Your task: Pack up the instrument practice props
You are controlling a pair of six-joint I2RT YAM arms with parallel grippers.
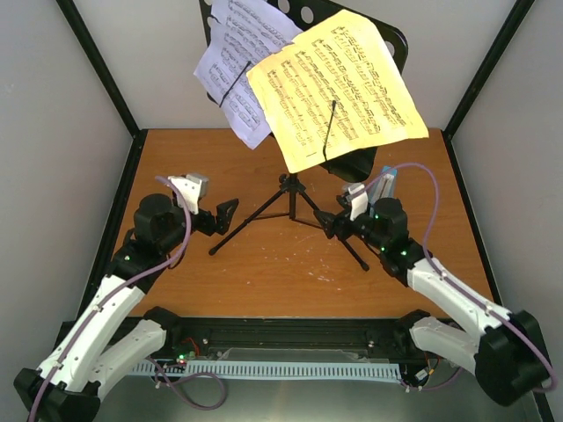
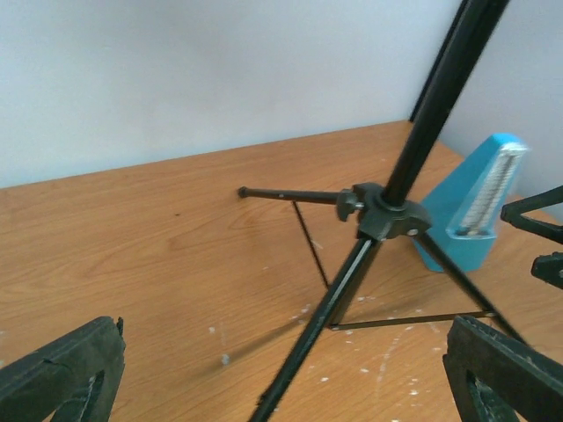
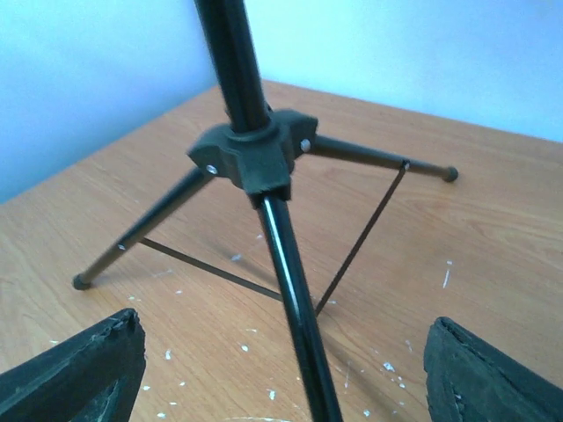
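Note:
The black tripod music stand (image 1: 290,189) stands mid-table, its round-holed desk (image 1: 303,13) at the top. On the desk lie a yellow sheet-music page (image 1: 339,88) and a white one (image 1: 233,61). The blue wedge metronome (image 1: 385,186) stands right of the tripod, behind my right gripper; the left wrist view shows it too (image 2: 471,211). My left gripper (image 1: 225,214) is open left of the tripod, well above the table, with nothing between its fingers (image 2: 62,374). My right gripper (image 1: 332,224) is open above the right front leg (image 3: 295,299), not touching it.
The wooden table (image 1: 264,281) has white walls close on three sides and black frame posts (image 1: 97,66) at the corners. The tripod hub (image 3: 251,154) and thin braces (image 3: 361,237) spread low over the table. White specks dot the wood.

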